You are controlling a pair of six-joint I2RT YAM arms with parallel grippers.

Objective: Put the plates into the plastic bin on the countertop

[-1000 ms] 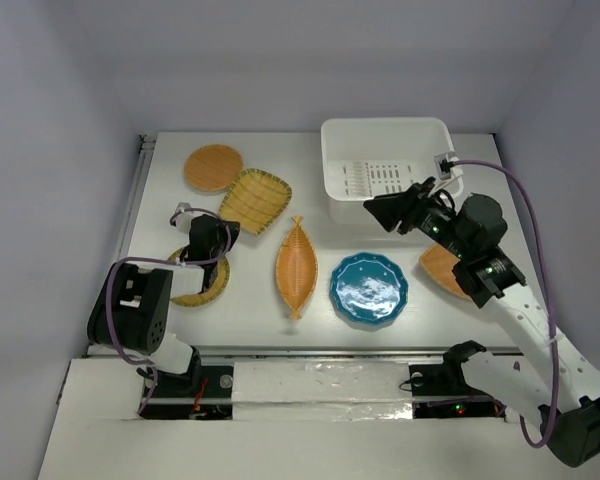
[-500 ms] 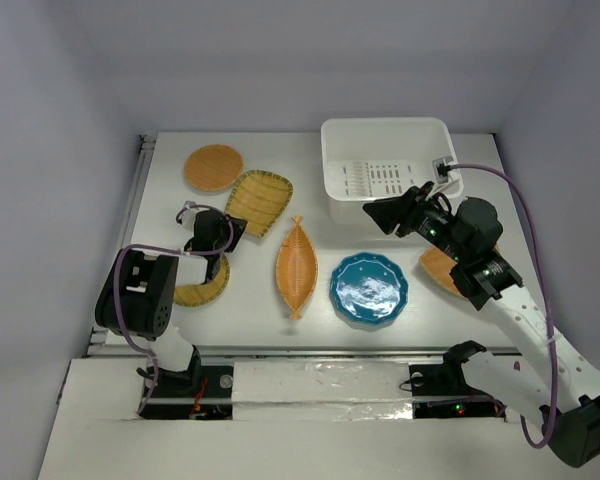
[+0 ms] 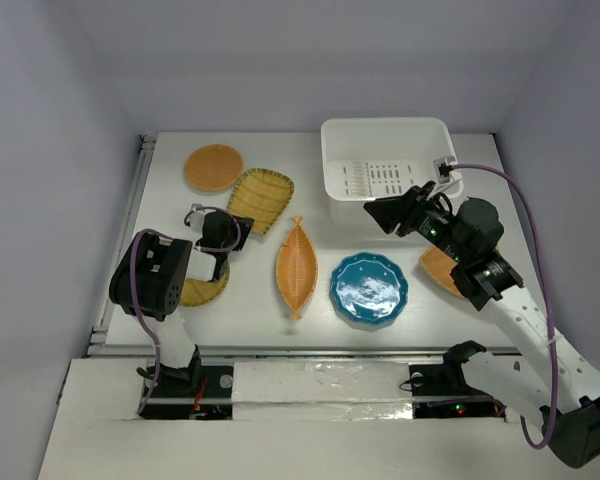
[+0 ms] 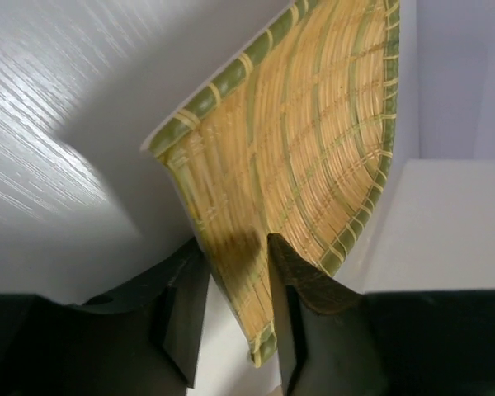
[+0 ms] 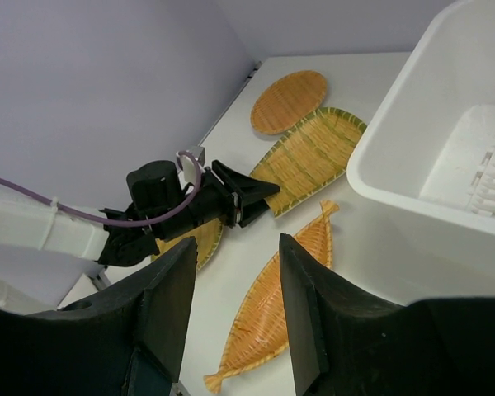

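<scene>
Left end effector (image 4: pixel 235 272) is closing around 1 edge of fan plate (image 4: pixel 313 140); lifted, it may slip. Right end effector (image 5: pixel 235 285) gapes, empty.

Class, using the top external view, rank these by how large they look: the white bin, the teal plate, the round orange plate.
1. plastic bin
2. teal plate
3. round orange plate
</scene>
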